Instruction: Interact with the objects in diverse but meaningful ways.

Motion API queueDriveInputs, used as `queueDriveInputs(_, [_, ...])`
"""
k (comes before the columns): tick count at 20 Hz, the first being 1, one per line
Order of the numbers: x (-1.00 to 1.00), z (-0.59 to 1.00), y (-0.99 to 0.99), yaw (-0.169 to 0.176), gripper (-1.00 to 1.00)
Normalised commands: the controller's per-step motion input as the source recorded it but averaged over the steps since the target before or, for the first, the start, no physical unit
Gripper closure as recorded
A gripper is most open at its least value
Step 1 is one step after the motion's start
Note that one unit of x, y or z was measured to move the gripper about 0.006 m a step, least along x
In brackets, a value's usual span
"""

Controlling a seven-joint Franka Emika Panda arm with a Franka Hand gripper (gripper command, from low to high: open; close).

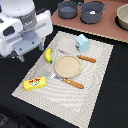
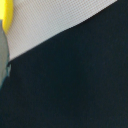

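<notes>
My white gripper [image 1: 31, 52] hangs over the placemat's edge at the exterior view's left, its two fingers apart with nothing between them. A yellow banana [image 1: 48, 55] lies just beside it on the mat, and it shows again in the wrist view as the banana [image 2: 6, 20] at the frame's edge. A flat yellow box with red print [image 1: 35, 83] lies nearer the front. The pale blue carton [image 1: 83, 42] stands at the mat's far side. Two grey-blue two-handled pots [image 1: 68, 7] [image 1: 93, 11] sit on a brown board at the back.
A tan plate [image 1: 67, 66] sits mid-mat, flanked by two orange-handled utensils [image 1: 86, 58] [image 1: 72, 83]. The beige placemat [image 1: 95, 85] lies on a black table [image 2: 75, 85]. A pale bowl [image 1: 122, 17] stands at the back right. A blurred grey shape [image 2: 2, 55] sits at the wrist view's edge.
</notes>
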Motion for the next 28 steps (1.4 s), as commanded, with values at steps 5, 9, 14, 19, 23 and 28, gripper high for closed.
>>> queueDriveInputs(5, [0.13, 0.07, -0.60, 0.151, -1.00])
queueDriveInputs(9, [0.24, 0.03, -0.38, 0.137, -1.00])
queueDriveInputs(14, [0.42, 0.12, -0.23, 0.105, -1.00])
queueDriveInputs(19, [0.67, 0.08, -0.07, 0.046, -1.00])
queueDriveInputs(23, [0.81, 0.06, -0.22, 0.002, -1.00])
queueDriveInputs(28, [0.78, 0.04, -0.31, 0.000, -1.00])
